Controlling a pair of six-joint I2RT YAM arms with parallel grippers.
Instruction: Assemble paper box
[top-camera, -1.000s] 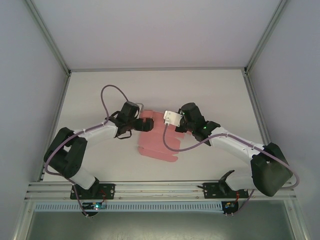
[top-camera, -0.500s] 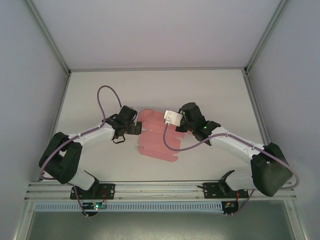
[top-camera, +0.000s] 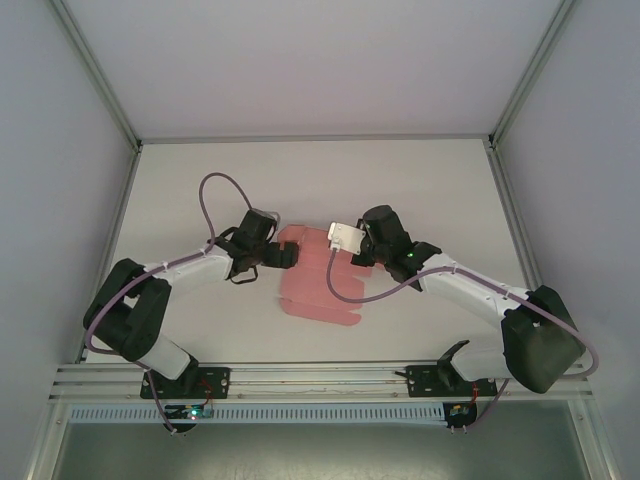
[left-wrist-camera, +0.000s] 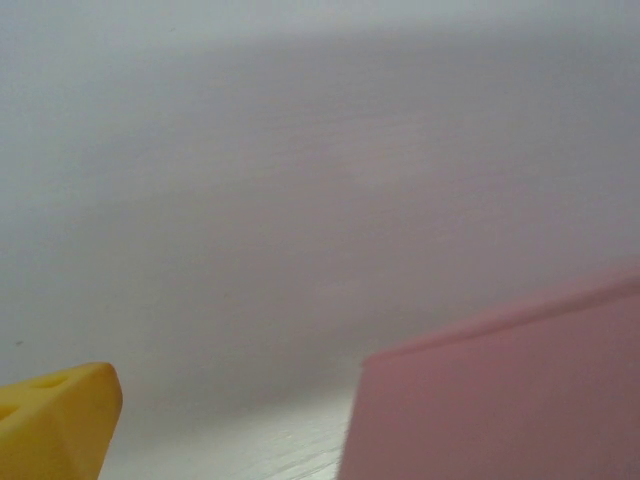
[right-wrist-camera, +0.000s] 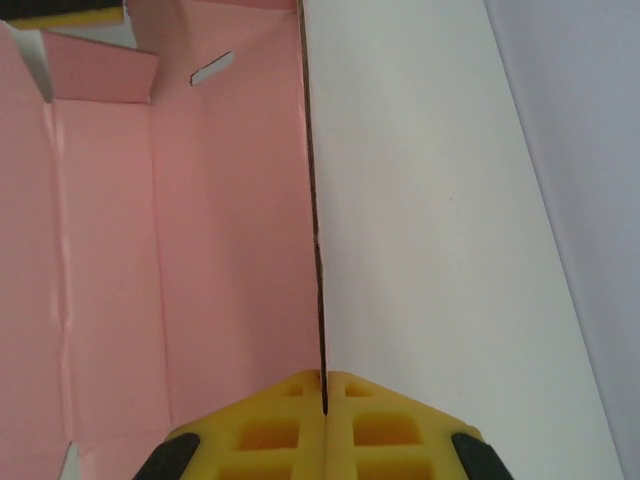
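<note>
Right wrist: right end effector (right-wrist-camera: 324, 398) clenched on paper box (right-wrist-camera: 180, 250) edge, open table (right-wrist-camera: 420, 250) beside; left end effector (top-camera: 287, 257) released.

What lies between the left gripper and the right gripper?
In the top view, the flat pink paper box lies between the left gripper and the right gripper, which pinches its edge.
</note>
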